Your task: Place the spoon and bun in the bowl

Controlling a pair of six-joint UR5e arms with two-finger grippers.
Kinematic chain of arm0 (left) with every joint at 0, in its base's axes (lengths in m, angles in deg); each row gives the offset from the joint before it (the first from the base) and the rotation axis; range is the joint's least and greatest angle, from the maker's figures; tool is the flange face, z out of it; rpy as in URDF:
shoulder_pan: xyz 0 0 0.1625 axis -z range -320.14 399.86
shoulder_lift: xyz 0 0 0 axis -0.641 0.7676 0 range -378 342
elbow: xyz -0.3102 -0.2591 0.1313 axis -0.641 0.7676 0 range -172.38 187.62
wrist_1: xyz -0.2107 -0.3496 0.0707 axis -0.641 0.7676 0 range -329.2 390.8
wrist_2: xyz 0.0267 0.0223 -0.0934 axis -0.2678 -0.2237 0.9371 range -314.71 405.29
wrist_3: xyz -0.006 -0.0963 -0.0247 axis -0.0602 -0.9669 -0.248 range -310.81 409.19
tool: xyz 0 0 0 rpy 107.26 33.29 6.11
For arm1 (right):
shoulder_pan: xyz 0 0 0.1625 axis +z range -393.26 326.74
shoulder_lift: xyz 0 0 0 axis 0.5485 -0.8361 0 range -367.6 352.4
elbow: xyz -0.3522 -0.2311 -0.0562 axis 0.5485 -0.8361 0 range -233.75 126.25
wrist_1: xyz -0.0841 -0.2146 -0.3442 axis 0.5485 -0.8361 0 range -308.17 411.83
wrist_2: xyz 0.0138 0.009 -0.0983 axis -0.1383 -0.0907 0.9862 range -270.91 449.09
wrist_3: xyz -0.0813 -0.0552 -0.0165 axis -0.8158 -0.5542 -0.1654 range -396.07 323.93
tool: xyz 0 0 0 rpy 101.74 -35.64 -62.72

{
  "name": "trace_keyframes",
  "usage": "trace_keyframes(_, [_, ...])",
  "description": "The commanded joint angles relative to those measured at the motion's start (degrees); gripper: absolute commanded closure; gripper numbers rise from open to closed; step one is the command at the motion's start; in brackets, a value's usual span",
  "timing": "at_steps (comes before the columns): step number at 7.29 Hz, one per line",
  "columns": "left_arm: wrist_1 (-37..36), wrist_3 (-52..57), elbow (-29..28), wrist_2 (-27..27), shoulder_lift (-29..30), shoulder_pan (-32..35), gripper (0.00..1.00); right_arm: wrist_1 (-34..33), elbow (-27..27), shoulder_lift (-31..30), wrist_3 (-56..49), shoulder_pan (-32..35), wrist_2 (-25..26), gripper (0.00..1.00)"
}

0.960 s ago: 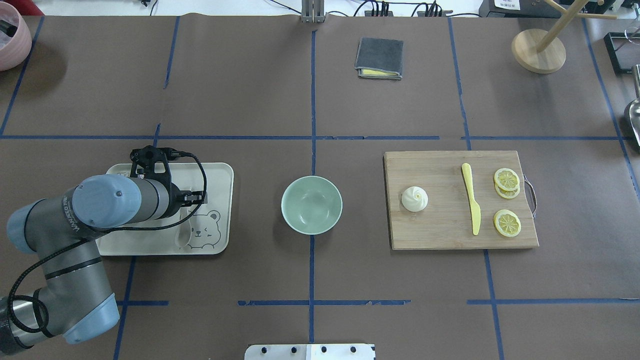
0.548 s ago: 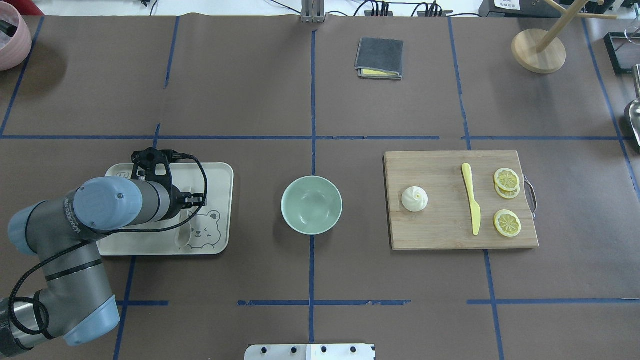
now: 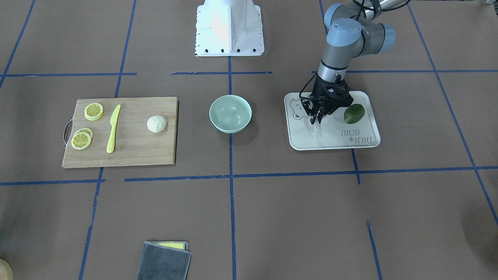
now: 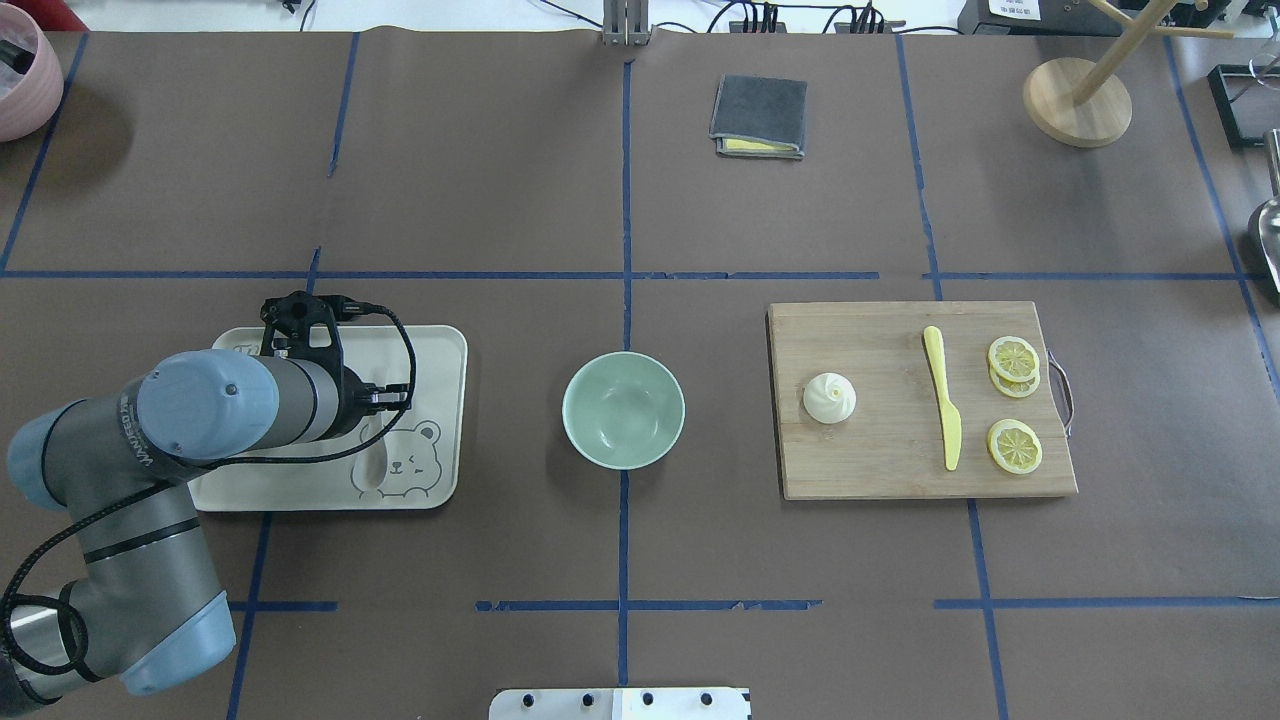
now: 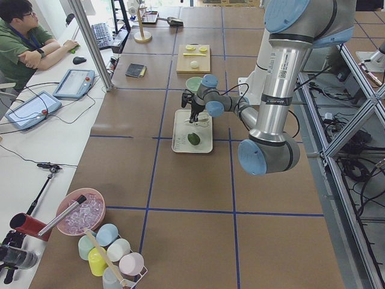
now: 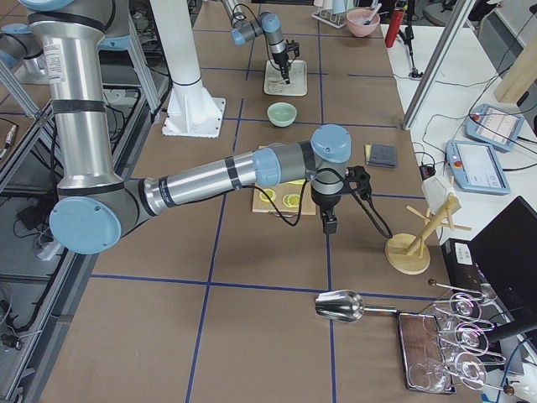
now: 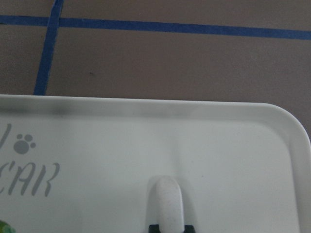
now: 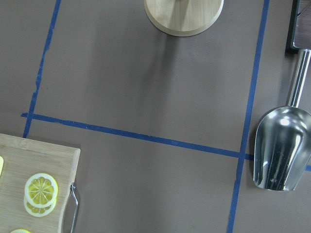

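Overhead: noting the left arm's elbow joint sliding slightly toward the left edge against the earlier shots, with the left gripper (image 4: 390, 400) barely budging over the tray (image 4: 440, 345), left of centre. Seeing the spoon (image 4: 368, 468) lying on the tray by the bear print, handle running up into the fingers. Finding the bowl (image 4: 623, 410) at centre, holding nothing. Spotting the bun (image 4: 829, 397) on the cutting board (image 4: 880, 470), right of centre, well apart from the bowl.

Front-facing: finding the gripper pointing down at a slant, right of centre, just beside a green fruit (image 3: 354, 113). Probably coming from above to take the thin handle without nudging the fruit.

Left side: catching the same pose, too small for grip detail.

Right side: seeing the right gripper (image 6: 330, 225) hanging mid-frame past the board, likely parked clear. Not managing to tell its grip.

Left wrist: seeing the handle end at bottom centre, dark fingertips (image 7: 153, 228) flanking it. Judging the grip clamped on the handle.

Right wrist: catching lemon slices (image 8: 41, 194) lower left and a metal scoop (image 8: 282, 150) at right.
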Motion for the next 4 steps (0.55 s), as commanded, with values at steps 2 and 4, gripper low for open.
trace_keyframes(2, [-0.23, -12.24, 1.8, -0.61, 3.84, 0.16, 1.0, 0.09, 0.2, -0.1, 0.09, 0.0, 0.0, 0.0])
trace_keyframes(4, [-8.5, -24.54, -0.56, -3.51, 13.02, -0.1, 1.0, 0.0, 0.2, -0.19, 0.09, 0.0, 0.0, 0.0])
